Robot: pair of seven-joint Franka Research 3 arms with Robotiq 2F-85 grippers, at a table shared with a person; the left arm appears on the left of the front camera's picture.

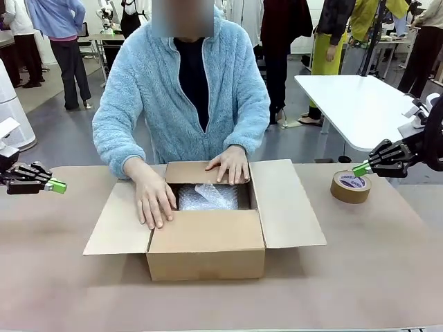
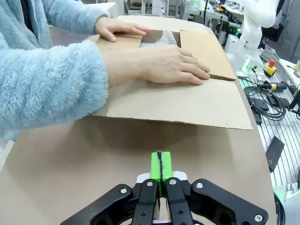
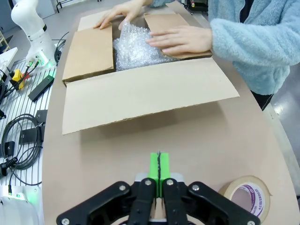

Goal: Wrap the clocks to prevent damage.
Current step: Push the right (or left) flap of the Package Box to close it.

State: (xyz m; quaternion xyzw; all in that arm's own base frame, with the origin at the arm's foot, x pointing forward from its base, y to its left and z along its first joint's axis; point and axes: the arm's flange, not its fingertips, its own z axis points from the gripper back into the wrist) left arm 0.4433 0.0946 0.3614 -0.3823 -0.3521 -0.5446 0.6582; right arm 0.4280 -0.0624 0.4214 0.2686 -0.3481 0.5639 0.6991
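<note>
Looking across the brown surface [image 1: 387, 277], I see it runs the full width in front of me, with a person in a fluffy light-blue jacket [image 1: 173, 90] standing at its far edge. Behind them the room is busy: a white table [image 1: 353, 104] stands on the grey floor off to my right, and several people stand farther back.

A brown cardboard box [image 1: 208, 256] sits mid-surface. Its two side flaps lie spread outward, while the near and far flaps are folded in over the opening. One of the person's hands [image 1: 154, 200] lies flat where the near flap meets the flap on my left arm's side; the other hand [image 1: 230, 164] presses on the far flap. In the gap between the folded flaps the clocks [image 1: 206, 198] show as a bundle of clear bubble wrap lying inside the box.

A roll of brown tape [image 1: 350, 187] lies flat on the surface, to the right of the box and apart from it.

My left end effector [image 2: 161, 165] hovers at the left edge, green pads pressed together with nothing between them. My right end effector [image 3: 159, 165] hangs well above the surface, off to one side of the tape roll, its pads likewise together and empty.
</note>
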